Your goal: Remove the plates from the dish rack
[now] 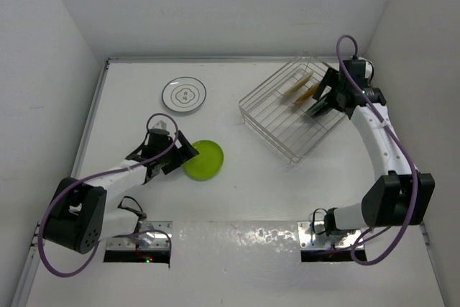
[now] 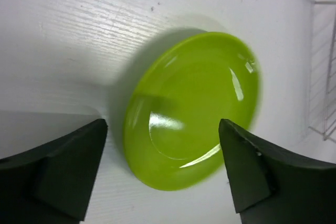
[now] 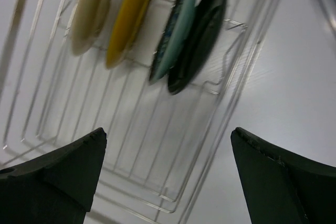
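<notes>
Left gripper (image 1: 175, 154): I am holding it low over the table (image 1: 287, 199), fingers spread wide and gripping nothing
Lime green plate (image 1: 203, 160): it is lying flat on the table just beside my left fingertips, out of the rack
White printed plate (image 1: 184, 95): it is sitting flat farther back, apart from the green one
Right gripper (image 1: 320, 106): I am reaching it over the rack's right side, fingers spread wide and empty
Dish rack (image 1: 277, 133): it is sitting at the far right of the table
Plates in the rack: a cream plate (image 3: 89, 11), a mustard plate (image 3: 128, 17), a teal plate (image 3: 176, 30) and a black plate (image 3: 199, 35) are standing on edge in a row
Risk: teal and black are leaning together, so I am judging that closing on one could pinch both or drag its neighbour over; a finger catching a wire could shift the rack
</notes>
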`<control>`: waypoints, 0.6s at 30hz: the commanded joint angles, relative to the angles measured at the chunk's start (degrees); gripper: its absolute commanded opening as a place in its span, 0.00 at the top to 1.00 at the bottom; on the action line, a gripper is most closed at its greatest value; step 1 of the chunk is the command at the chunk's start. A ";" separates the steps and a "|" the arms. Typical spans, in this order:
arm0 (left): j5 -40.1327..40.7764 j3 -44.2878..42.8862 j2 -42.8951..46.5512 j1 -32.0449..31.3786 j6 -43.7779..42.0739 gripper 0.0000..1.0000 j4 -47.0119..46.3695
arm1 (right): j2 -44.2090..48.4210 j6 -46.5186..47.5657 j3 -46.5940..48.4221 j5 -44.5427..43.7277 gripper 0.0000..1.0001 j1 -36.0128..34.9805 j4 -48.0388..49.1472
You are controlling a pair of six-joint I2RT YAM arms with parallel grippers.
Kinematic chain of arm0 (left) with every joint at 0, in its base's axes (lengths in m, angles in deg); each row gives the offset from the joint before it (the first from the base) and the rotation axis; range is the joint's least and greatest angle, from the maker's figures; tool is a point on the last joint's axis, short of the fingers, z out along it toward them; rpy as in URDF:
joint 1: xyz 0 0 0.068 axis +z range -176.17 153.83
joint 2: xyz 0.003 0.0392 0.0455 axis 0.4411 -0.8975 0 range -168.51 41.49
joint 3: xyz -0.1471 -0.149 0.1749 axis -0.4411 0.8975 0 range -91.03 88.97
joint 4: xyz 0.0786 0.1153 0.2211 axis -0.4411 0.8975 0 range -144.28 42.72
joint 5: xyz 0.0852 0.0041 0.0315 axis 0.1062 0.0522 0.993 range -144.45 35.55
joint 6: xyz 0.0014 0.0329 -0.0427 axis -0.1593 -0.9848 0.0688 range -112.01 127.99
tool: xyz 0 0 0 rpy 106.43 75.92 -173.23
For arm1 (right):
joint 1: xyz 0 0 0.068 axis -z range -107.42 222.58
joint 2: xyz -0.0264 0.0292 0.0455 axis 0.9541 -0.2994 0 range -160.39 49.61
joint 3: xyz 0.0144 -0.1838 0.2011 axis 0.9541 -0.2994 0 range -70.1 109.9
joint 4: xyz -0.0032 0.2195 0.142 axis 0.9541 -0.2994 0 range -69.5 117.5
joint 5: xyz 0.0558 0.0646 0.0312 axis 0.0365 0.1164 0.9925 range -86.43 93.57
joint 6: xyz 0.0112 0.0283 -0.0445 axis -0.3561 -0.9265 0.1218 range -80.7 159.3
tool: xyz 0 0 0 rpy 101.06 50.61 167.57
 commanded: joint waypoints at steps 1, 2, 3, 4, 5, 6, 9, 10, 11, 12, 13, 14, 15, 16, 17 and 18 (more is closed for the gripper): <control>3.06 -1.38 2.76 0.12 -1.79 0.13 4.80 | -1.98 2.03 4.05 -5.83 0.03 1.67 -2.96; 3.15 -3.04 3.91 0.12 -2.58 0.12 6.47 | -2.51 2.12 4.66 -7.25 0.07 2.02 -3.22; 3.58 -4.19 5.23 -0.23 -3.20 0.02 10.84 | -3.04 2.20 5.71 -8.57 0.18 2.02 -3.31; 4.89 -5.24 8.46 -0.50 -4.25 0.01 13.06 | -3.66 2.38 6.07 -9.54 0.25 3.50 -3.49; 7.00 -7.52 10.23 -0.67 -4.78 0.01 17.43 | -4.88 2.29 6.95 -9.90 0.29 4.47 -3.49; 8.93 -8.67 14.08 -0.85 -5.31 0.01 19.48 | -5.50 2.21 7.22 -9.82 0.37 4.83 -3.40; 10.88 -13.85 20.85 -0.85 -9.17 0.00 25.11 | -8.66 1.85 9.41 -9.81 0.53 5.71 -3.31; 11.14 -15.26 22.10 -0.85 -11.96 0.00 26.08 | -9.63 1.59 10.20 -10.08 0.54 5.89 -4.10; 11.32 -18.58 22.90 -0.85 -13.56 0.00 28.09 | -10.59 1.50 11.60 -10.25 0.55 6.15 -4.37; 11.76 -20.44 23.60 -0.85 -15.14 0.00 29.33 | -12.26 1.41 12.22 -10.34 0.55 6.24 -4.54; 12.11 -22.03 23.78 -0.85 -17.94 0.00 30.30 | -12.97 1.33 12.58 -10.43 0.58 6.24 -4.81; 12.72 -24.65 23.61 -0.85 -19.10 0.00 32.14 | -13.67 1.24 13.36 -10.87 0.58 6.33 -5.16; 14.12 -25.63 23.35 -0.85 -20.15 0.00 32.94 | -14.81 0.89 13.55 -11.13 0.59 6.33 -5.33; 14.57 -26.08 23.26 -0.85 -21.91 0.00 33.21 | -15.17 0.71 13.55 -11.14 0.59 6.41 -5.16; 15.10 -26.08 23.08 -0.85 -22.62 0.00 33.12 | -15.61 0.54 13.29 -11.31 0.59 6.50 -4.72; 15.97 -25.74 22.56 -0.85 -23.15 0.00 32.86 | -16.31 0.36 13.02 -11.05 0.60 6.50 -4.28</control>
